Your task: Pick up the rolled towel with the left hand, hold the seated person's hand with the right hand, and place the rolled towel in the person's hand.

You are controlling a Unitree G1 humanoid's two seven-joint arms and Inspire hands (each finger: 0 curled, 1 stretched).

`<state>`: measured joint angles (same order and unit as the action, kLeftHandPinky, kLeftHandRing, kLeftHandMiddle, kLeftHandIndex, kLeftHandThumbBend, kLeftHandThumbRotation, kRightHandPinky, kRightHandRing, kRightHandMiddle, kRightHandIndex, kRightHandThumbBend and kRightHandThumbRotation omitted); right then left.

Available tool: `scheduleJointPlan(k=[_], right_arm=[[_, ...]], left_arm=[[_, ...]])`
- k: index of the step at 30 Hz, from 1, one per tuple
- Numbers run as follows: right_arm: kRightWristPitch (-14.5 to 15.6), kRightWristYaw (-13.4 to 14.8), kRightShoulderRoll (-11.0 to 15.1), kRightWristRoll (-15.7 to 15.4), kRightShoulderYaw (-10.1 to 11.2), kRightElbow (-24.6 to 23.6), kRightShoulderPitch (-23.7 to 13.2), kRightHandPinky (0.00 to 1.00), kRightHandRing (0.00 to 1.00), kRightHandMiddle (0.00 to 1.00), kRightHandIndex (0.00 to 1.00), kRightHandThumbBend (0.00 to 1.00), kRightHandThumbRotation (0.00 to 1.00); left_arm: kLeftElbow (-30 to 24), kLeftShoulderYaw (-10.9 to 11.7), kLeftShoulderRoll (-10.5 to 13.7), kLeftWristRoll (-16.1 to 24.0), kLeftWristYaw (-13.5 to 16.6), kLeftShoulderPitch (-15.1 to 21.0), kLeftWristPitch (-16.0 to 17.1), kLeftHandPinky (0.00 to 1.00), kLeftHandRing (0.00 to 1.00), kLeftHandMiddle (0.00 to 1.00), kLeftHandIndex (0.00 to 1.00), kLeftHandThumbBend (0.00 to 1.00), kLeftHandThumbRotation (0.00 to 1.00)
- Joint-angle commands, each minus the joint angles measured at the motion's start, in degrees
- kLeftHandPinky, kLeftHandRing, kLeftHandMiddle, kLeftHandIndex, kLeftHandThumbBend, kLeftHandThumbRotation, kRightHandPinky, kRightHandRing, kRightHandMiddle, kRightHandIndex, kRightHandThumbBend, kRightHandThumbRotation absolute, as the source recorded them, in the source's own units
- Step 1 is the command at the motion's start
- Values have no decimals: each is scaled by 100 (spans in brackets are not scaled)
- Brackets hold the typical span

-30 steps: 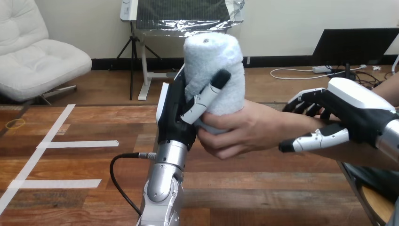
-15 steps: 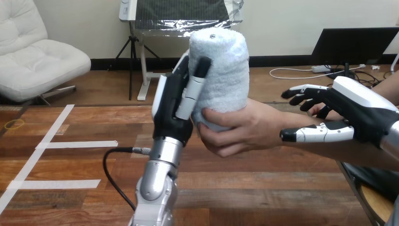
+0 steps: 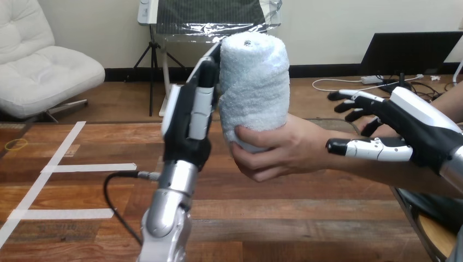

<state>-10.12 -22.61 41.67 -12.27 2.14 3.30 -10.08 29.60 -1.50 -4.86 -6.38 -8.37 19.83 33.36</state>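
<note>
Just beside left fingers (image 3: 200, 109): rolled towel (image 3: 254, 82)

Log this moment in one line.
towel: upright in person's hand | left hand: open, beside towel | right hand: open, at wrist, not gripping

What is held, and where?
The upright white rolled towel, gripped round its bottom end by the person's hand. The left hand and right hand hold nothing.

I see the rolled towel (image 3: 254, 82) — pale, fluffy, standing upright — its lower end gripped in the person's hand (image 3: 289, 153).
</note>
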Motion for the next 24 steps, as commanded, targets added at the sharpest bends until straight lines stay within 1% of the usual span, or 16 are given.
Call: scheduleJointPlan(k=[1, 4, 10, 14, 16, 17, 19, 20, 22, 23, 24], right_arm=[[-111, 191, -285, 141, 71, 160, 85, 66, 83, 87, 92, 100, 88], [-205, 293, -366, 183, 121, 172, 127, 67, 84, 88, 93, 100, 91], [-323, 477, -631, 463, 261, 165, 221, 72, 85, 89, 93, 100, 95], [-580, 671, -844, 634, 351, 162, 289, 74, 86, 89, 93, 100, 98], [-663, 729, -926, 713, 384, 155, 318, 75, 88, 90, 92, 100, 99], [-728, 761, -1006, 808, 414, 127, 355, 75, 88, 90, 92, 100, 99], [-802, 792, -1083, 915, 442, 97, 398, 77, 89, 91, 92, 100, 100], [-890, 828, -1166, 1004, 465, 60, 446, 78, 90, 91, 92, 100, 100], [-993, 868, -1252, 1096, 489, 16, 505, 80, 91, 92, 92, 100, 100], [-1104, 908, -1344, 1181, 507, -18, 549, 80, 92, 93, 92, 100, 100], [-1179, 933, -1401, 1235, 517, -39, 579, 82, 93, 93, 92, 97, 100]], left_arm=[[-455, -56, -178, -58, 0, -255, -38, 100, 94, 89, 84, 76, 96], [-561, -65, -152, -76, -8, -336, -33, 100, 93, 89, 84, 76, 96], [-840, -85, -101, -160, -55, -513, -109, 100, 92, 88, 83, 77, 96], [-1063, -101, -87, -254, -90, -651, -168, 100, 92, 88, 83, 77, 96], [-1145, -109, -78, -286, -99, -701, -187, 100, 92, 88, 83, 77, 96], [-1216, -114, -62, -295, -102, -742, -192, 100, 92, 88, 83, 77, 96], [-1307, -126, -40, -306, -102, -793, -210, 100, 92, 88, 83, 77, 96], [-1397, -131, -22, -311, -101, -843, -217, 100, 92, 88, 83, 77, 96], [-1516, -141, -3, -317, -100, -910, -236, 100, 91, 88, 83, 77, 97], [-1632, -145, 11, -333, -102, -968, -258, 100, 91, 87, 83, 78, 97], [-1716, -149, 20, -345, -103, -1010, -280, 100, 91, 87, 83, 78, 98]])
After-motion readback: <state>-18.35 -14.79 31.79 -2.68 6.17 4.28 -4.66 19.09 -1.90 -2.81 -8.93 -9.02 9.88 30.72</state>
